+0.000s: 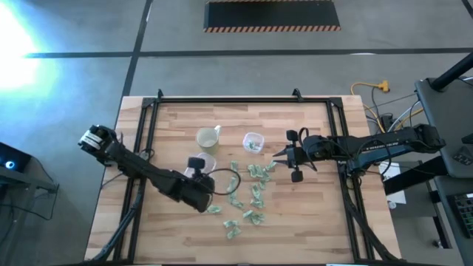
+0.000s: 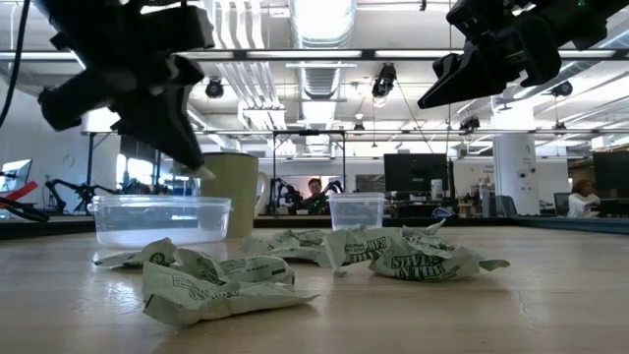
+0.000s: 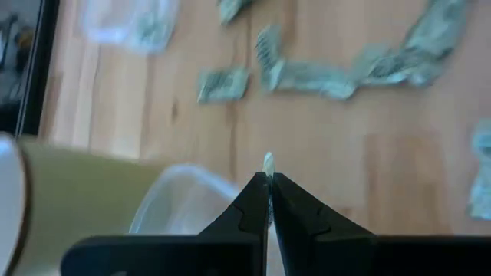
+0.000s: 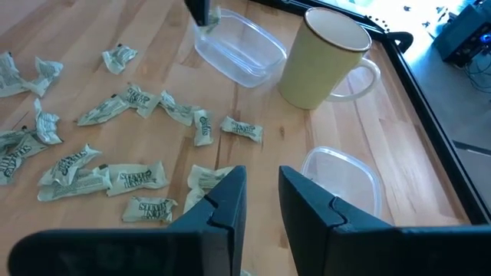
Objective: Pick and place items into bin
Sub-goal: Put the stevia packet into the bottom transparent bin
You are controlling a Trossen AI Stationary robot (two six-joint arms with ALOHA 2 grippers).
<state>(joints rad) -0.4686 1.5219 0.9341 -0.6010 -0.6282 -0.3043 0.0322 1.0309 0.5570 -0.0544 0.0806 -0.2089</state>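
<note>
- On the wooden table (image 1: 310,222), about twenty items (image 1: 251,193) lie loose in the middle, pale-green and white crinkled wrappers, mostly between the two arms and toward the near edge.
- Left gripper (image 3: 268,178) is above a clear shallow bin (image 4: 238,47) beside the yellowish cup (image 1: 208,137); jaws pressed together on one small pale item (image 3: 268,162) that sticks out just past the tips.
- Same left gripper in the low view (image 2: 192,162): raised off the table, tips pointing down over the bin (image 2: 162,218), a pale bit at the tips.
- Right gripper (image 4: 261,198) is held above the table at the right side of the pile, near a second clear bin (image 1: 253,141); fingers stand a little apart with nothing between them (gap clearly bare in the right wrist view).
- Right gripper in the low view (image 2: 447,84): high, well off the table.
- Cup (image 4: 326,60) stands upright, handle toward the table's edge, just beside the larger bin and near the smaller one (image 4: 345,180).
- Smaller bin holds what looks like one or two items (too small to be sure); larger bin looks bare inside in the right wrist view.
- People sit at desks in the room behind the table (image 2: 314,192), well apart from it.
</note>
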